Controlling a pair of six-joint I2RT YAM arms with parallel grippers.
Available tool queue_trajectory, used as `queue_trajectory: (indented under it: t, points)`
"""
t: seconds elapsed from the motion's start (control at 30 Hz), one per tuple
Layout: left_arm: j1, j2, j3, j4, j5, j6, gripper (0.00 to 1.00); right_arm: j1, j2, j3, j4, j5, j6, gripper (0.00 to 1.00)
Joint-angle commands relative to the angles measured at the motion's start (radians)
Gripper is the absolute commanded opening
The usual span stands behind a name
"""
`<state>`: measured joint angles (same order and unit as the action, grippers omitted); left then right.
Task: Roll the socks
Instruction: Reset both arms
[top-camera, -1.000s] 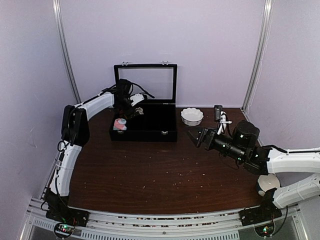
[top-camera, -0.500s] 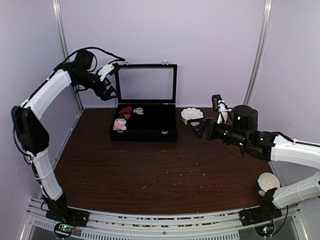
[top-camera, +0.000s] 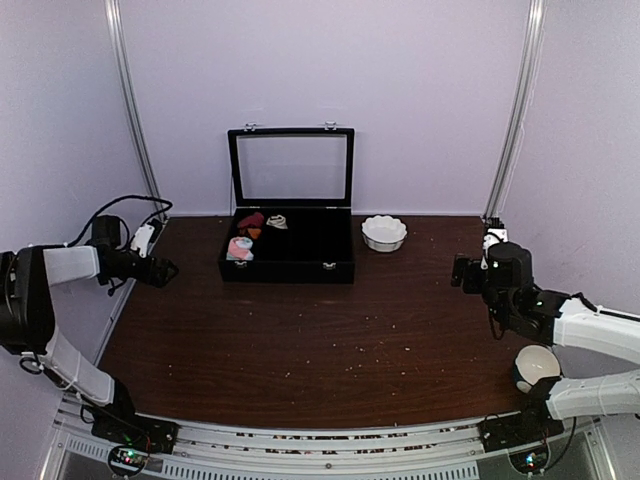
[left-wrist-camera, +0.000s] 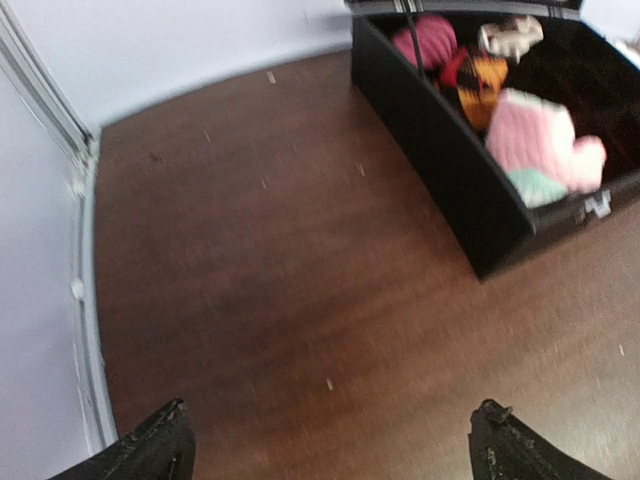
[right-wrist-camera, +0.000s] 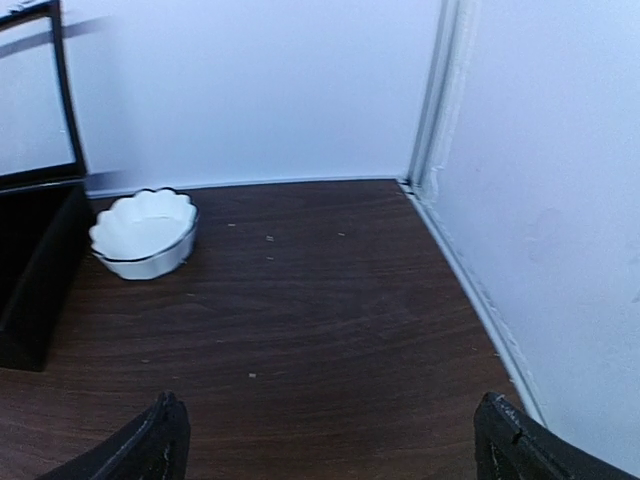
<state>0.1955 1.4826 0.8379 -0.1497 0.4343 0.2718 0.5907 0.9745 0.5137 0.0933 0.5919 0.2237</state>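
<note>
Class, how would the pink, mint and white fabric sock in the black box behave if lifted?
The pink, mint and white fabric sock looks bunched and soft, so it would probably sag. Being cloth, it is likely light. It lies by the wall of the black box, so a push would likely crumple it.

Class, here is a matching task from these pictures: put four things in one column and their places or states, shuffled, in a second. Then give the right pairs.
1. pink sock
2. white scalloped bowl
3. box lid
4. left gripper

A. open, above the table's left side
B. standing upright
C. inside the black box
D. on the table, right of the box

Pairs: 1-C, 2-D, 3-B, 4-A
</note>
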Motion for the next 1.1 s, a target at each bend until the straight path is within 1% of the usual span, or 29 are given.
queue_trajectory:
  t: [0.0,0.07,0.13,0.17,0.23,0.3,0.33,0.37,0.43,0.47,0.53,0.57,0.6,0.63,0.7,0.73,0.77,0.8,0.83,0.87,0.9,0.97,1.03,1.07]
  points:
    - [-0.002,0.014,-0.120,0.520,0.037,-0.171,0.98,-0.064,0.023,-0.032,0.062,0.199,-0.015,1.00]
    - [-0.002,0.020,-0.192,0.674,0.037,-0.207,0.98,-0.100,0.028,-0.041,0.098,0.210,-0.040,1.00]
    - [-0.005,0.010,-0.207,0.686,0.015,-0.213,0.98,-0.140,0.028,-0.053,0.140,0.205,-0.069,1.00]
    - [-0.004,-0.001,-0.230,0.723,-0.001,-0.222,0.98,-0.159,0.027,-0.061,0.163,0.199,-0.083,1.00]
    - [-0.008,-0.041,-0.306,0.815,-0.034,-0.229,0.98,-0.190,0.026,-0.102,0.265,0.181,-0.137,1.00]
    - [-0.015,-0.072,-0.397,0.960,-0.073,-0.249,0.98,-0.229,0.031,-0.147,0.348,0.161,-0.159,1.00]
    - [-0.016,-0.081,-0.431,1.025,-0.089,-0.259,0.98,-0.247,0.036,-0.182,0.428,0.150,-0.159,1.00]
    - [-0.016,-0.085,-0.445,1.054,-0.098,-0.260,0.98,-0.270,0.037,-0.226,0.520,0.112,-0.150,1.00]
    - [-0.021,-0.086,-0.444,1.050,-0.121,-0.257,0.98,-0.332,0.051,-0.314,0.723,-0.028,-0.160,1.00]
    - [-0.030,-0.086,-0.440,1.038,-0.147,-0.253,0.98,-0.353,0.082,-0.333,0.812,-0.066,-0.171,1.00]
    - [-0.059,-0.089,-0.449,1.044,-0.208,-0.231,0.98,-0.377,0.164,-0.310,0.851,-0.092,-0.210,1.00]
    - [-0.088,-0.088,-0.477,1.083,-0.247,-0.205,0.98,-0.395,0.194,-0.299,0.877,-0.129,-0.222,1.00]
    - [-0.113,-0.068,-0.531,1.232,-0.276,-0.189,0.98,-0.412,0.209,-0.292,0.881,-0.160,-0.216,1.00]
    - [-0.128,-0.052,-0.594,1.323,-0.271,-0.174,0.98,-0.432,0.223,-0.290,0.900,-0.198,-0.209,1.00]
    - [-0.142,-0.073,-0.596,1.278,-0.313,-0.163,0.98,-0.464,0.260,-0.280,0.910,-0.254,-0.190,1.00]
    - [-0.141,-0.057,-0.576,1.270,-0.329,-0.176,0.98,-0.476,0.283,-0.282,0.929,-0.287,-0.184,1.00]
    - [-0.140,-0.064,-0.548,1.208,-0.335,-0.180,0.98,-0.481,0.309,-0.287,0.958,-0.315,-0.186,1.00]
    - [-0.136,-0.067,-0.527,1.179,-0.334,-0.183,0.98,-0.484,0.355,-0.292,0.989,-0.377,-0.203,1.00]
    - [-0.132,-0.058,-0.529,1.202,-0.329,-0.188,0.98,-0.485,0.388,-0.288,1.043,-0.428,-0.238,1.00]
    - [-0.130,-0.059,-0.528,1.205,-0.328,-0.189,0.98,-0.485,0.379,-0.280,1.027,-0.479,-0.256,1.00]
    - [-0.130,-0.066,-0.528,1.187,-0.331,-0.189,0.98,-0.488,0.367,-0.273,0.981,-0.480,-0.248,1.00]
    - [-0.130,-0.059,-0.531,1.210,-0.328,-0.190,0.98,-0.499,0.386,-0.261,0.993,-0.466,-0.228,1.00]
    - [-0.130,-0.063,-0.528,1.194,-0.333,-0.190,0.98,-0.508,0.369,-0.254,0.946,-0.466,-0.218,1.00]
    - [-0.132,-0.059,-0.530,1.206,-0.328,-0.191,0.98,-0.508,0.373,-0.258,0.966,-0.465,-0.221,1.00]
